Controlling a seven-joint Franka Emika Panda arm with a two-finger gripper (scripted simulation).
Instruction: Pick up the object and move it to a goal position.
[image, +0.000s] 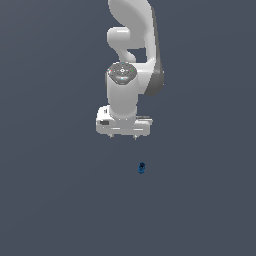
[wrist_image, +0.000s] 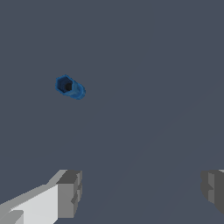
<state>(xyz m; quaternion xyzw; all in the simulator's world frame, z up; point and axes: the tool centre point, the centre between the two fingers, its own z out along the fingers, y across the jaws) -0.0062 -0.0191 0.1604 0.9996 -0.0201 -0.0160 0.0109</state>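
Note:
The object (image: 141, 168) is a tiny dark-blue, slightly elongated piece with a dark hollow end, lying on the flat grey surface. In the exterior view it sits below and a little toward the exterior view's right of the white gripper (image: 123, 136), clearly apart from it. The wrist view shows the object (wrist_image: 70, 87) well away from the two grey fingertips (wrist_image: 69, 192), which stand far apart. The gripper (wrist_image: 140, 190) is open and holds nothing.
Only the white Panda arm (image: 132, 45) and the uniform dark grey floor (image: 50, 200) appear. No other objects, containers or edges are visible.

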